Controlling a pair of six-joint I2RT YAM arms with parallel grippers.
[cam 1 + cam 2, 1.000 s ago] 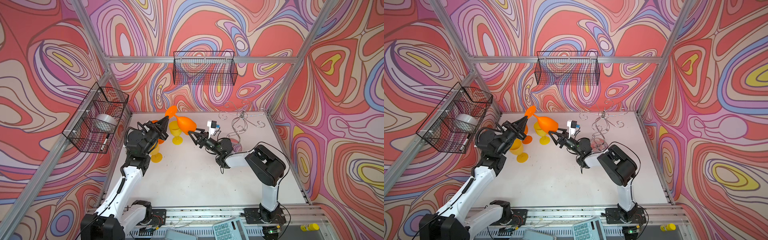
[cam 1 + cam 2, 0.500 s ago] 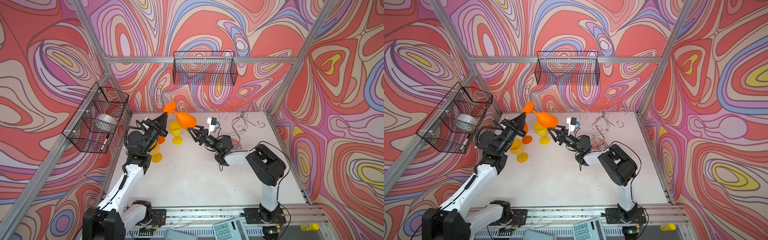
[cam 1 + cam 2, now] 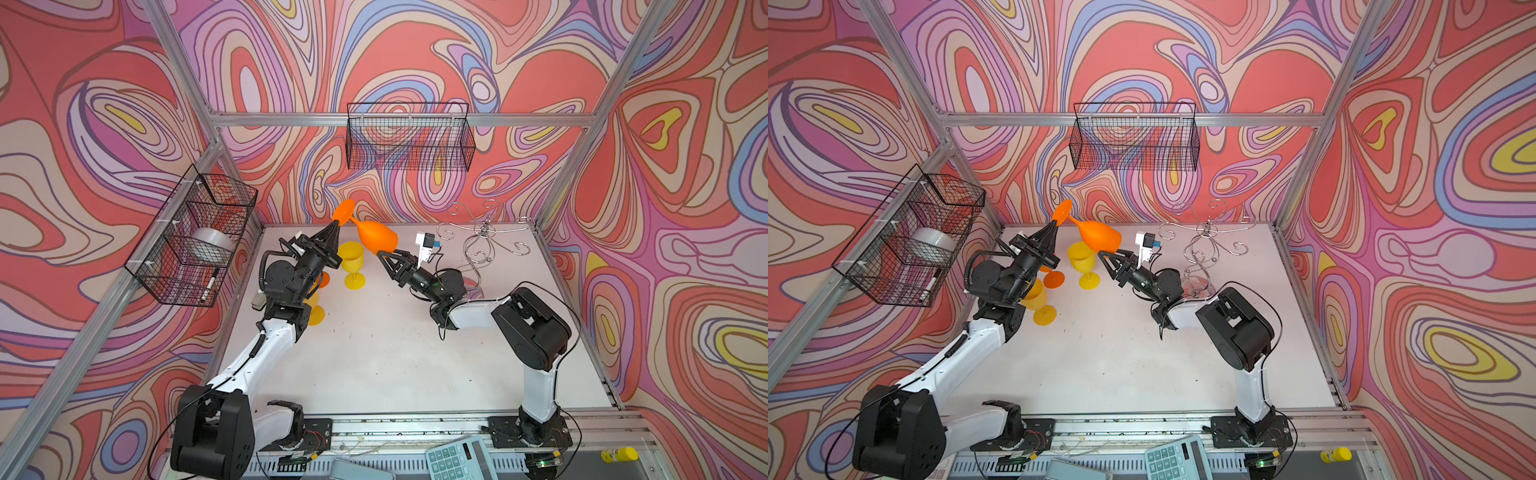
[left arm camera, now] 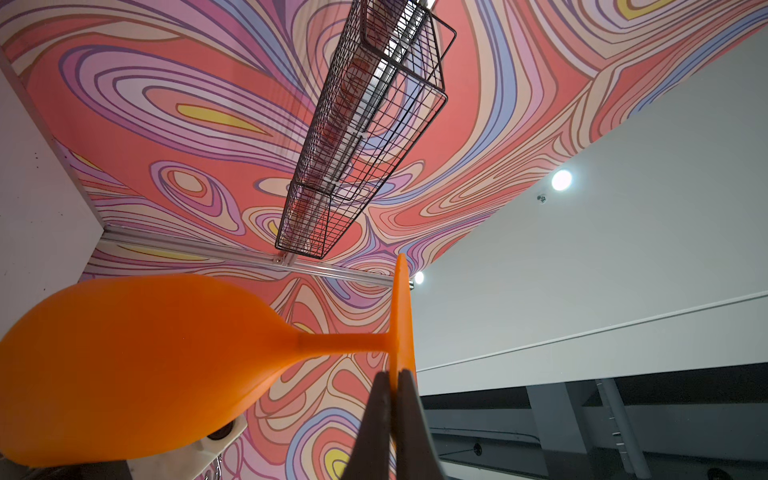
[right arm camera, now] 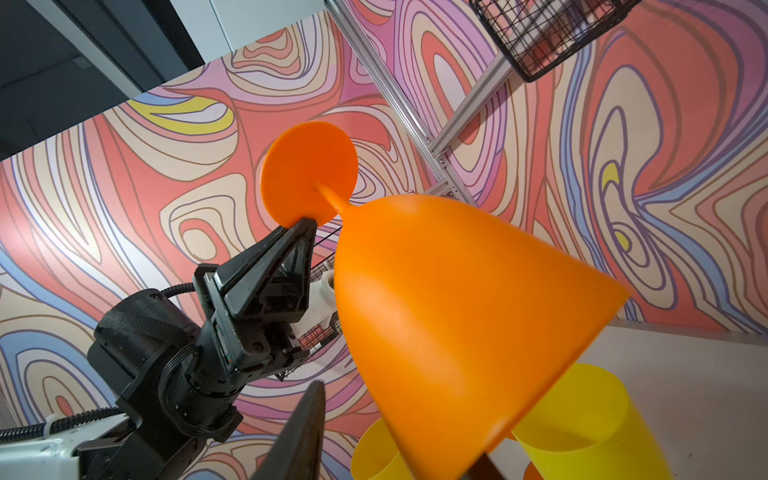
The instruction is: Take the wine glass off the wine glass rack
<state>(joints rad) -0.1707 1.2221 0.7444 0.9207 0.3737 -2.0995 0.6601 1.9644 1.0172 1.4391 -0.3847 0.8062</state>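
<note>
Orange glass (image 3: 376, 239) hangs mid-air, well clear of the rack (image 3: 483, 229) — left claw (image 3: 336, 223) pinched tight on its foot. Right claw (image 3: 390, 255) has narrowed around the bowl rim — grip unclear; likely a handover.

Left of centre, above the white table (image 3: 1121, 353), the orange wine glass (image 3: 1098, 237) hangs tilted in the air between the two arms, its foot up and to the left, its bowl mouth down and to the right. The left gripper (image 3: 1054, 223) pinches the edge of the foot, jaws together. The right gripper (image 3: 1109, 254) reaches up to the bowl's mouth with its fingers apart; whether they clamp the rim cannot be told. The chrome wine glass rack (image 3: 1202, 245) stands right of centre, apart from the glass. A yellow glass (image 3: 1082, 259) stands upright on the table just below the orange bowl
</note>
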